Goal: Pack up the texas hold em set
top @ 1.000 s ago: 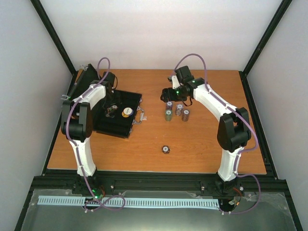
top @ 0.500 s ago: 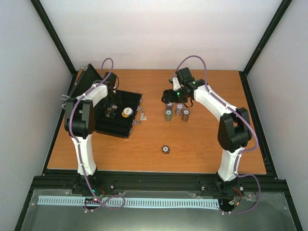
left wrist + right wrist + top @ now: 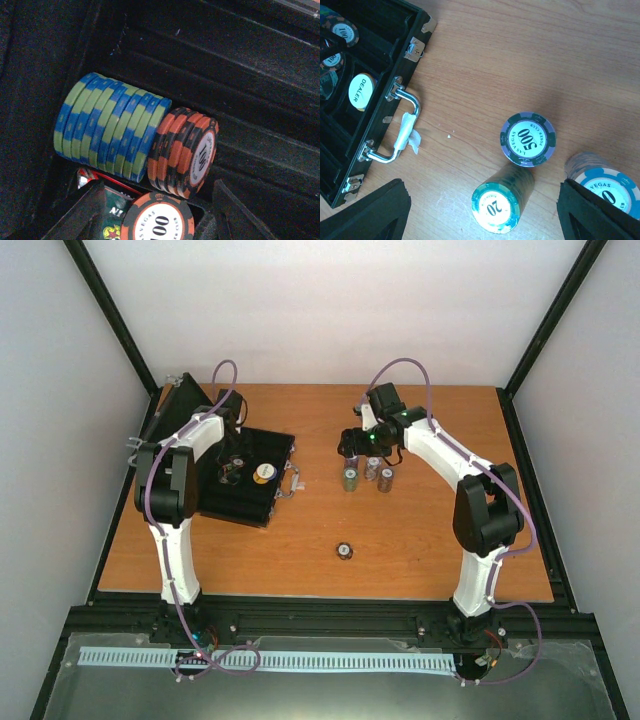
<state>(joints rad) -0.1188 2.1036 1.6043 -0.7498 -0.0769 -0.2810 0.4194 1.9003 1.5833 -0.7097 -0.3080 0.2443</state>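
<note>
Over the last second my left arm had reached further into the case [image 3: 245, 502] and my right gripper [image 3: 481, 186] had edged toward the table's front edge, covering one stack in the overhead view.

The case lay open toward the back left corner of the table [image 3: 420, 540], lid raised, handle [image 3: 406, 125] facing the middle. My left gripper [image 3: 156, 197] hung inside it, fingers apart around a flat orange chip [image 3: 157, 222]. They seemed clear of its rim, though the view was too tight to be sure. Just beyond, a green-and-blue row [image 3: 107, 132] and an orange-and-black row [image 3: 182, 152] stood on edge, touching, in one groove. A white dealer disc [image 3: 361, 91] lay in another compartment.

My right gripper was spread wide and held nothing, above the green stack [image 3: 500, 200]. The purple stack [image 3: 527, 139] and blue stack [image 3: 605, 185] stood near it. A lone chip [image 3: 344, 551] sat toward the front edge.
</note>
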